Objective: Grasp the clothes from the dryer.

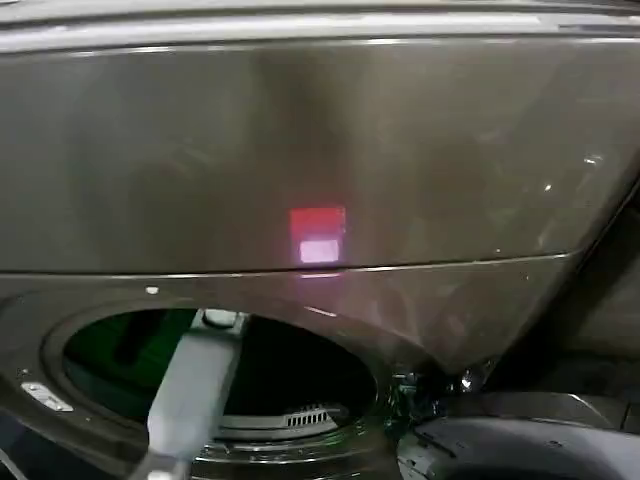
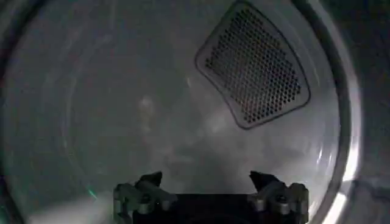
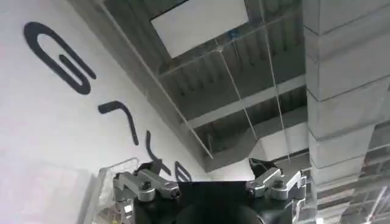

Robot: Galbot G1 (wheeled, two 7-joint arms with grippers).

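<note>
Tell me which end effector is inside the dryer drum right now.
The left end effector, open, faces the drum's back wall with its perforated vent. The right end effector, also open, points up at a ceiling instead, outside the dryer.

1. A white wall bears large dark lettering.
2. The exposed ceiling above is grey, crossed by beams and thin conduits.
3. A bright rectangular light panel is set in the ceiling.
4. A pale grey duct runs overhead at one side.
5. A grey duct curves beneath the beams.
</note>
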